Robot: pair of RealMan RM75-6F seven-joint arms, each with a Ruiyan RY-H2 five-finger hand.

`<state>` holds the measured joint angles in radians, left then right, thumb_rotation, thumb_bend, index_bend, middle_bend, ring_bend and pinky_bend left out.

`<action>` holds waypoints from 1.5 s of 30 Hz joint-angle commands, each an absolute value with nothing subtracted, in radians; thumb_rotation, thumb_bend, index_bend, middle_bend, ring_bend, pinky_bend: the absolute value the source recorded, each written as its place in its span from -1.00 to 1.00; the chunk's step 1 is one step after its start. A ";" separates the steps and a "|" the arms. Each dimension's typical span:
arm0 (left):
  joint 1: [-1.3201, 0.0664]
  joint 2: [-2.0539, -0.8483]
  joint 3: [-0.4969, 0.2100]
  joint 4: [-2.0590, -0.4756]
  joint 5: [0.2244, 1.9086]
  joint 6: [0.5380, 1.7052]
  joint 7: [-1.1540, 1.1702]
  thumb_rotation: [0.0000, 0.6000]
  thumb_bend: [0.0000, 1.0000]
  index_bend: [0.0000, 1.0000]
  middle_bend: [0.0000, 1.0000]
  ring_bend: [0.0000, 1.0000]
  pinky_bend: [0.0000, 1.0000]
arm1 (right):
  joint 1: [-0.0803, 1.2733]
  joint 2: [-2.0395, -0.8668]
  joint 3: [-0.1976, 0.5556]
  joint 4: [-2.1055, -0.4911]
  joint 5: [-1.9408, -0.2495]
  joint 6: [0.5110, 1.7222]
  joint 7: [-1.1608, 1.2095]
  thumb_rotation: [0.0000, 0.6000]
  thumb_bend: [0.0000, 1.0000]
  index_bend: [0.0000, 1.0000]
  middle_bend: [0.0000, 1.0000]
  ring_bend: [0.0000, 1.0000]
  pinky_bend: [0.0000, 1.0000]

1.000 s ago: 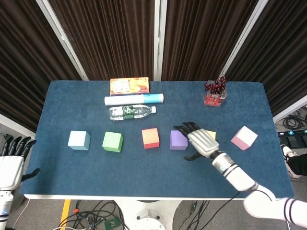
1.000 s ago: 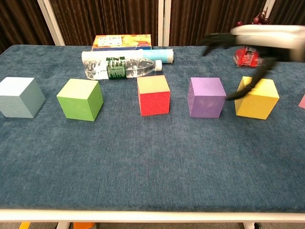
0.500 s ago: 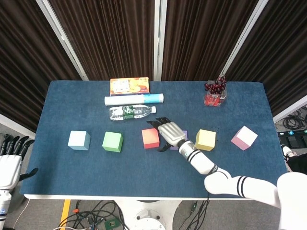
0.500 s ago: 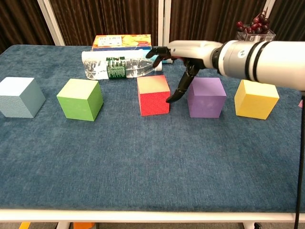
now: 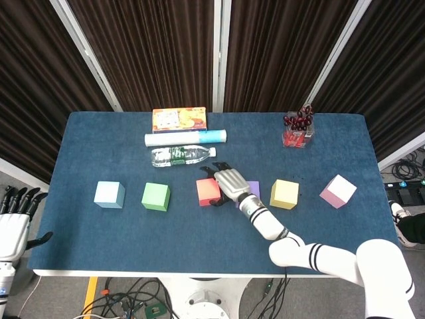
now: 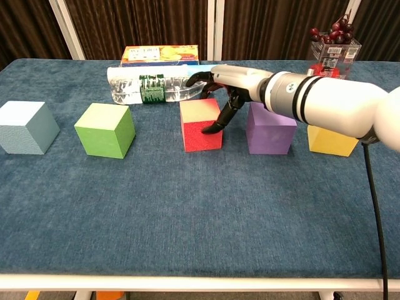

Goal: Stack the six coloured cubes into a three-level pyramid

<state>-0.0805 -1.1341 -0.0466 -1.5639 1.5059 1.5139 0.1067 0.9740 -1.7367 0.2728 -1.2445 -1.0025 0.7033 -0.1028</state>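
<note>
The right hand (image 6: 220,84) has swept leftward from the yellow cube (image 5: 284,193), past the purple cube (image 6: 272,128), and now hovers with fingers spread and empty over the red cube (image 6: 200,124), apparently its chosen pick. All six cubes remain in a row on the surface (image 5: 199,232); farther back lies the water bottle (image 5: 180,155).

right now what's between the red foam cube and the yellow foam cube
The purple cube, with the right hand reaching over its left side toward the red cube. The chest view shows it best; the yellow cube sits beyond.

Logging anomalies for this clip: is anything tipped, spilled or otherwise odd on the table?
Only the water bottle lies on its side behind the red cube, unspilled. The pink cube sits rotated, out of square with the row.
</note>
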 commanded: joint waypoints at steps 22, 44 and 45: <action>-0.089 -1.141 -0.041 -1.536 1.517 1.502 0.060 1.00 -1.00 -0.62 -0.74 -0.90 -1.00 | 0.890 -1.787 0.269 -1.385 -0.859 0.940 -0.326 1.00 -0.62 -0.53 -0.18 -0.74 -0.97; -0.096 -1.130 -0.041 -1.554 1.534 1.509 0.065 1.00 -1.00 -0.63 -0.74 -0.90 -1.00 | 0.753 -1.398 0.178 -1.666 -1.003 0.921 -0.245 1.00 -0.75 -1.00 -0.77 -1.00 -1.00; -0.096 -1.130 -0.042 -1.558 1.532 1.508 0.072 1.00 -1.00 -0.63 -0.74 -0.90 -1.00 | 0.751 -1.385 0.174 -1.657 -1.011 0.905 -0.228 1.00 -0.75 -1.00 -0.75 -1.00 -1.00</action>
<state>-0.0952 -1.1310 -0.0406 -1.5524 1.5343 1.5097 0.0645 0.7804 -1.4415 0.1992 -1.6462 -0.9671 0.9391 -0.2830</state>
